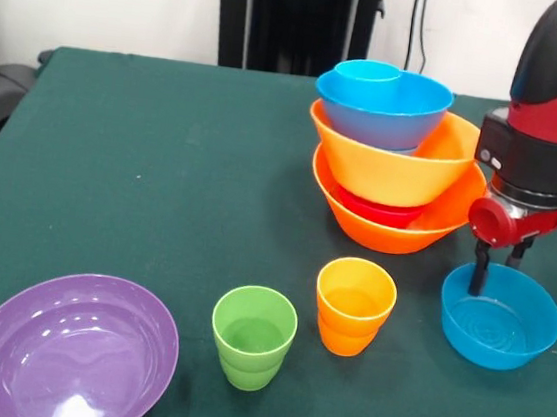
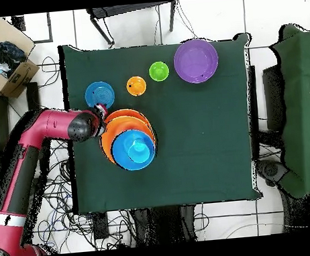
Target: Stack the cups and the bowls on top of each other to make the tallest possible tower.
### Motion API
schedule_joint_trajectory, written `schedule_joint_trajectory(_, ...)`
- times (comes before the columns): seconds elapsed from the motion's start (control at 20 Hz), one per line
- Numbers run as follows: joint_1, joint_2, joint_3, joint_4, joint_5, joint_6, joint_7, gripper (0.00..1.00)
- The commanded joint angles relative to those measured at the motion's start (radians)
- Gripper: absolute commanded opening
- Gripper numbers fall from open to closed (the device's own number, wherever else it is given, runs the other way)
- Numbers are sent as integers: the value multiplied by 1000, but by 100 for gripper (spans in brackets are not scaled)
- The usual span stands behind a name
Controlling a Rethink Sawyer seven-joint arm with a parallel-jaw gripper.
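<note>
The tower [image 1: 392, 181] stands at the right. It has a large orange bowl [image 1: 382, 230] as base, a small red bowl [image 1: 379, 211], a second orange bowl [image 1: 394, 166], a large blue bowl [image 1: 382, 115] and a smaller light-blue piece [image 1: 367, 73] on top, cup or bowl I cannot tell. It also shows in the overhead view [image 2: 130, 141]. My gripper [image 1: 494, 273] hangs at the far rim of a smaller blue bowl [image 1: 499, 319], its fingers apart and empty, one fingertip [image 1: 475, 283] low over the bowl's inside. The orange cup [image 1: 353, 305], the green cup [image 1: 253, 336] and the purple bowl [image 1: 71, 351] stand apart near the front edge.
In the overhead view the arm [image 2: 57, 128] reaches in from the left, with the gripper [image 2: 103, 111] between the blue bowl [image 2: 99, 94] and the tower. The orange cup [image 2: 136, 86], green cup [image 2: 159, 71] and purple bowl [image 2: 196, 60] line the front edge.
</note>
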Motion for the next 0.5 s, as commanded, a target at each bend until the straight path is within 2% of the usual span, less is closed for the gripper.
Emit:
schedule_joint_trajectory(0.05, -38, 13, 136, -160, 21, -16, -108, 100)
schedule_joint_trajectory(0.5, -38, 11, 147, -164, 30, -15, -146, 100)
